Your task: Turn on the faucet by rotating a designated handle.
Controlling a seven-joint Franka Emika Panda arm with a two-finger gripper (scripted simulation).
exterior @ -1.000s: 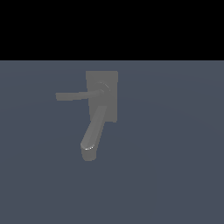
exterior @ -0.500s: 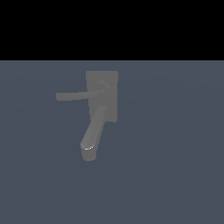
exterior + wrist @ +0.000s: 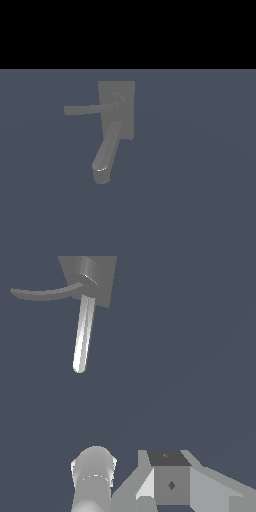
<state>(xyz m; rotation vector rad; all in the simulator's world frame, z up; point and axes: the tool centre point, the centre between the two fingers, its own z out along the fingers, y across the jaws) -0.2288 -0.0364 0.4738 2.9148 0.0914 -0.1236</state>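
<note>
The matte grey faucet (image 3: 117, 107) stands on a rectangular block base in the exterior view. Its thick spout (image 3: 106, 150) runs toward the front and ends in a rounded tip. The thin handle (image 3: 82, 109) sticks out from a small round hub toward the exterior view's left. No arm shows in that view. In the wrist view the faucet base (image 3: 95, 276) is far off, with the straight spout (image 3: 84, 331) and the curved handle (image 3: 45, 293) coming off it. Grey-white parts of my gripper (image 3: 170, 483) fill the near edge, well apart from the faucet. Its fingertips are not clear.
A flat dark blue-grey floor (image 3: 200, 190) surrounds the faucet on all sides. A pale cylindrical robot part (image 3: 93, 476) sits beside the gripper block in the wrist view.
</note>
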